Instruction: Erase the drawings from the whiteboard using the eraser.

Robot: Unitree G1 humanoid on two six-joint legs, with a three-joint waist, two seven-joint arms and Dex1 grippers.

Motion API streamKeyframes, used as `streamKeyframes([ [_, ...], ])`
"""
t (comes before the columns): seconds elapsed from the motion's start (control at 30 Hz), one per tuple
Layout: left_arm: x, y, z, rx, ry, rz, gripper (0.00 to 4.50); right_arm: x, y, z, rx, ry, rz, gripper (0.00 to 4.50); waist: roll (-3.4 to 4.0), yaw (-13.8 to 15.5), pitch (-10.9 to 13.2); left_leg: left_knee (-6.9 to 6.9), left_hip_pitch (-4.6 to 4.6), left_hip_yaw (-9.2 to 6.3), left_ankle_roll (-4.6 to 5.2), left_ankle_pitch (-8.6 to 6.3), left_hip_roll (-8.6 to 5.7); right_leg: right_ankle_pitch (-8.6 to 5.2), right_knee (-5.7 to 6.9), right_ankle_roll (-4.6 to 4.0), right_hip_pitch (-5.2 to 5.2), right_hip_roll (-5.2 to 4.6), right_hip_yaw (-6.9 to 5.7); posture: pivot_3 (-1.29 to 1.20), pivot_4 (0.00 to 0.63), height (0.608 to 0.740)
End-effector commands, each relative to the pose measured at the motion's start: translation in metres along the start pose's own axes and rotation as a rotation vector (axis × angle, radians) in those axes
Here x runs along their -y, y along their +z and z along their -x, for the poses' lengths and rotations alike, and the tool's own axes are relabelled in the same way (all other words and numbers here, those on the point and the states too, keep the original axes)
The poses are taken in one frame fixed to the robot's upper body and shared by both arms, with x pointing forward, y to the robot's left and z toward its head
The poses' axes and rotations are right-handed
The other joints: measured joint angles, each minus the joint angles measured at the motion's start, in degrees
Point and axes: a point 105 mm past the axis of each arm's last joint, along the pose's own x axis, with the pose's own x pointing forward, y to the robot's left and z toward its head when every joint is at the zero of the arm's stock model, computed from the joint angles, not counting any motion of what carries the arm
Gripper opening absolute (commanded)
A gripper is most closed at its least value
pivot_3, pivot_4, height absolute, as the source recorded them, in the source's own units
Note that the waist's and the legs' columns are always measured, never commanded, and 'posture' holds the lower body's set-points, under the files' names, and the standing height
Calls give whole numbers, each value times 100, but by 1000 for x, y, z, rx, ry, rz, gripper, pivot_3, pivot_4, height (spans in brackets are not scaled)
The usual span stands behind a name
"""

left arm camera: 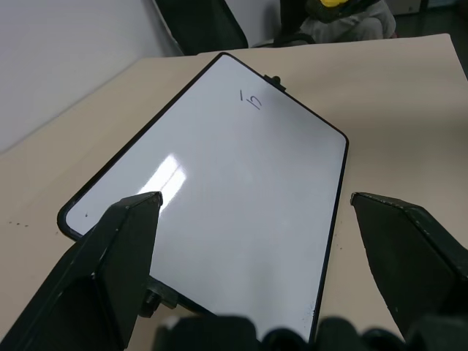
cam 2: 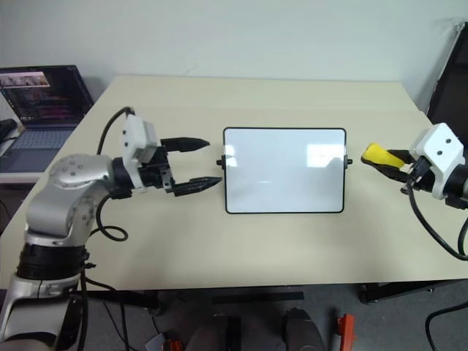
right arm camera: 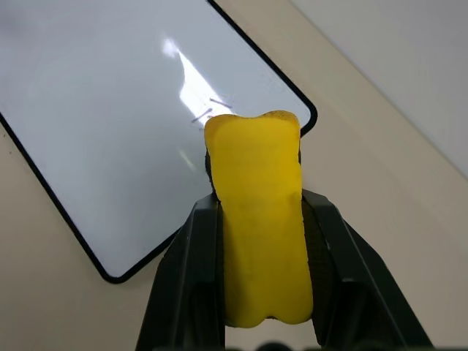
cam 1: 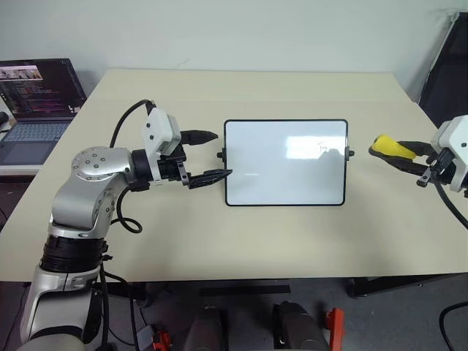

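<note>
Whiteboard (cam 1: 285,162): flat at centre of beige desk (cam 1: 219,241), faint drawings (cam 1: 322,148) near its 2 o'clock corner. Eraser (cam 1: 390,148): yellow, clenched in right claw (cam 1: 398,155), off the board at 3 o'clock. Left claw (cam 1: 212,156): released, empty, at 9 o'clock. Laptop (cam 1: 36,102): 10 o'clock, beside desk. Pale wall (cam 1: 234,33) behind.

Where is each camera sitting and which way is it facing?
Left and right eye views: on the head, looking forward and down at the beige table, with both arms at the sides.
Left wrist view: on the left arm, looking past the open left gripper along the glossy white black-framed whiteboard.
Right wrist view: on the right arm, facing the whiteboard over the right gripper, shut on the bright yellow eraser block.
All views share the whiteboard and its small dark drawings.
</note>
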Motion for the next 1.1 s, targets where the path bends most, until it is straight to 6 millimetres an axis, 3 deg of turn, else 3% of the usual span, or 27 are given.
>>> streamKeyframes([
  [0.03, -2, 14, 3, 20, 4, -63, 4500, 8, 13, 3, 31, -29, 41, 1009, 0, 5, 0, 0, 0, 0, 0, 0, 0, 0, 0, 0, 0, 0, 0, 0, 150, 740],
  [0.27, 1, 12, 0, 23, -3, -55, 4500, -8, 1, -5, -21, 59, 11, 1009, 1, 11, 0, 1, 0, -1, 0, 0, 0, 0, -1, 0, 2, 0, -1, 0, 150, 740],
  [0.57, 2, 9, 0, 17, -6, -47, 4500, -16, -20, 2, -123, 79, -4, 1008, 1, 15, 1, 2, 1, -2, 0, 0, 0, 1, -2, 0, 4, -1, -1, 0, 150, 740],
  [0.8, 3, 9, -2, 23, -15, -42, 4500, -14, -16, -1, -107, 64, 8, 1008, 1, 17, 1, 6, 3, -1, 0, 0, 0, 1, 1, 0, 6, -1, 0, 0, 150, 740],
  [0.87, 4, 9, -2, 23, -18, -42, 4500, -9, -6, -5, -50, 34, 16, 1008, 1, 11, 1, 6, 4, -1, 0, 0, 0, 1, 2, 0, 6, -1, 0, 0, 150, 740],
  [1.1, 5, 8, -6, 28, -30, -37, 4500, -18, 23, -39, 168, -19, -46, 1008, 1, -2, 1, 8, 14, 0, -1, 0, 0, 1, 20, 0, 8, 1, 3, 0, 150, 740],
])
